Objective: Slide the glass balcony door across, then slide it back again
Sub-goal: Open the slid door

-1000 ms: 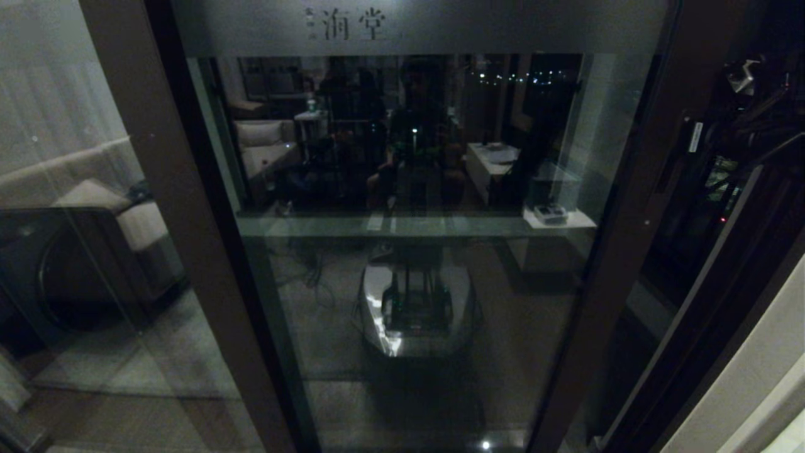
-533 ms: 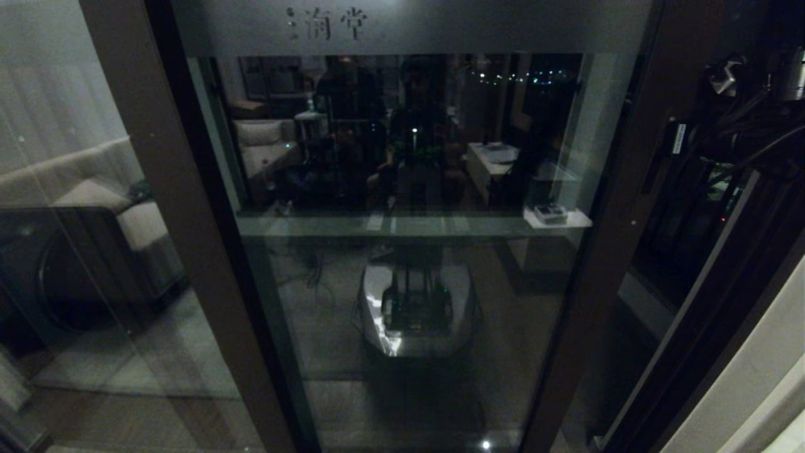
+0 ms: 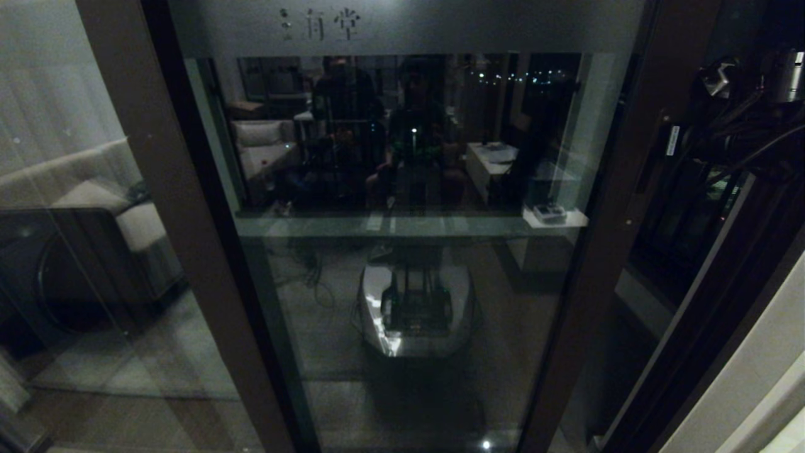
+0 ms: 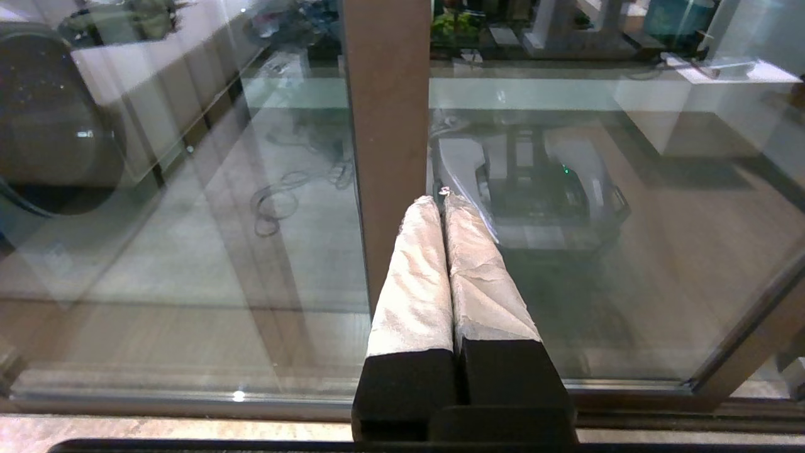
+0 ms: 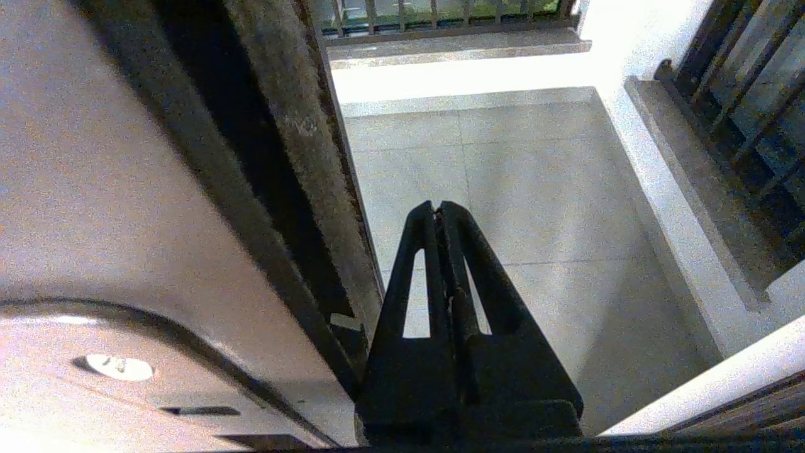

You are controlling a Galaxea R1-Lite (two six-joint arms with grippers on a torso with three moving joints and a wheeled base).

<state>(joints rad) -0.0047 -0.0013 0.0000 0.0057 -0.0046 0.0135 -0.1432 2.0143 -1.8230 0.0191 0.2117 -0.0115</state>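
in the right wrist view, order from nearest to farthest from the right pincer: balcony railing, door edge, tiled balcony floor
1. The glass balcony door edge, close alongside the shut right pincer; contact cannot be told.
2. The tiled balcony floor, below and ahead of the tips.
3. The balcony railing, at the floor's far end.

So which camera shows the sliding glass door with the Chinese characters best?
The head view: the brown-framed glass balcony door shows with its frosted, lettered band. The left wrist view shows only lower glass and a brown stile; the right wrist view only its dark edge.
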